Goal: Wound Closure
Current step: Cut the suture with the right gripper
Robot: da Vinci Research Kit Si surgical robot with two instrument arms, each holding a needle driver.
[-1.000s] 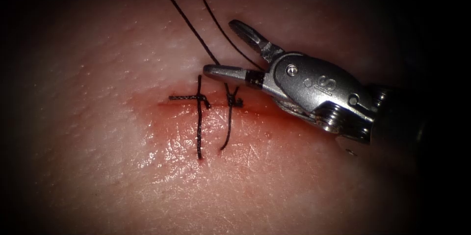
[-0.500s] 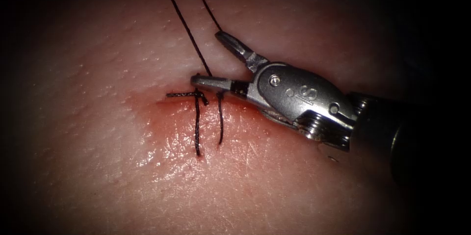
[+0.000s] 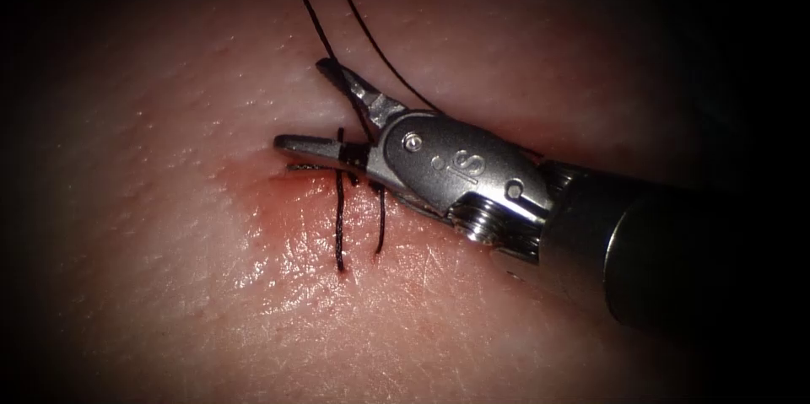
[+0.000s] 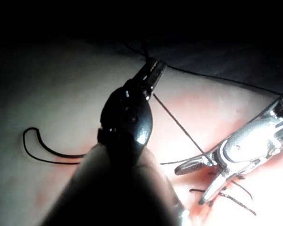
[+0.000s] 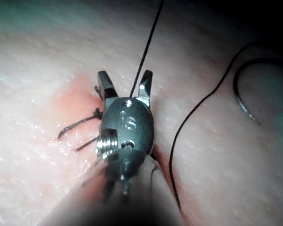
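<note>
My right tool (image 3: 304, 105) reaches in from the right over the cut (image 3: 253, 175), jaws open and holding nothing. A taut strand of thread (image 3: 308, 8) rises from the knot and passes between its jaws, as also seen at the right tool (image 5: 125, 77). Two dark stitches (image 3: 339, 231) (image 3: 380, 227) cross the cut. My left tool (image 4: 153, 70) is shut on the thread, which runs tight down to the right tool (image 4: 191, 186). The curved needle (image 5: 237, 96) lies loose on the tissue surface away from the cut, held by neither tool and not in the tissue; it is the needle (image 4: 56, 151) beside the left shaft.
Red fluid (image 3: 287, 202) wets the tissue around the stitches. A short cut end of thread (image 3: 304, 167) sticks out sideways from the first knot. A second slack strand (image 3: 371, 37) trails over the tissue behind the right tool.
The right tool has moved left and slightly down over the stitches with its jaws still open. The taut strand now sits between its jaws.
</note>
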